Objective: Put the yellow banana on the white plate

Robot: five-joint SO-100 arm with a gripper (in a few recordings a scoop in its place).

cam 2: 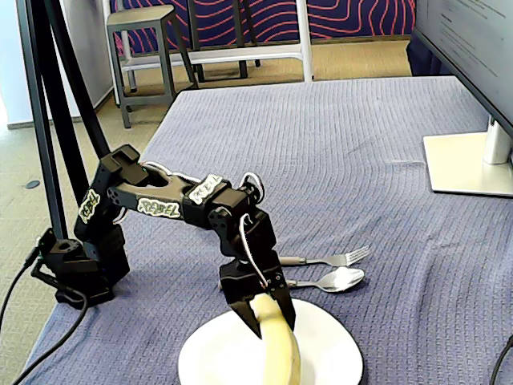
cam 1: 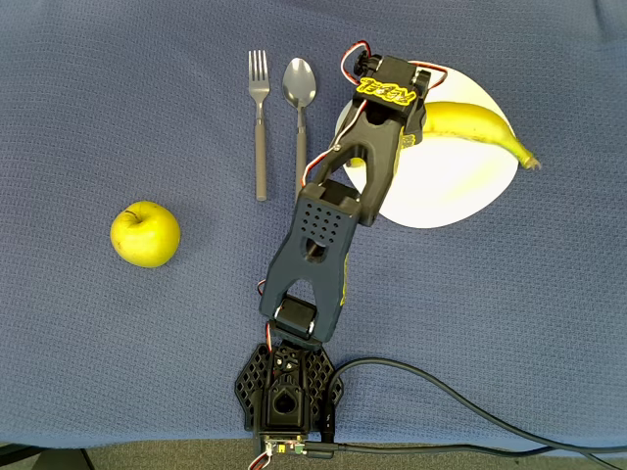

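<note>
Gripping the yellow banana near one end, the gripper stands over the white plate in the fixed view, nearest the camera, its two black fingers closed against either side of the fruit. From there the banana runs toward the camera and out past the bottom of the frame, its long axis roughly across the arm's reach. In the overhead view the same banana extends to the right from the gripper, crossing the upper part of the plate, with its stem tip overhanging the right rim above the blue cloth. Whether the fruit already rests on the plate or hangs just above it cannot be told. I judge the task nearly done: what remains is to lower if needed and let go, and the overhanging tip suggests the banana may want shifting toward the plate's middle so it does not tip off. Just behind the plate in the fixed view lie one spoon and one fork, side by side. Farther off, in the overhead view, one yellow-green apple sits well apart to the left. Counted: one banana, one plate, one fork, one spoon, one apple.
</note>
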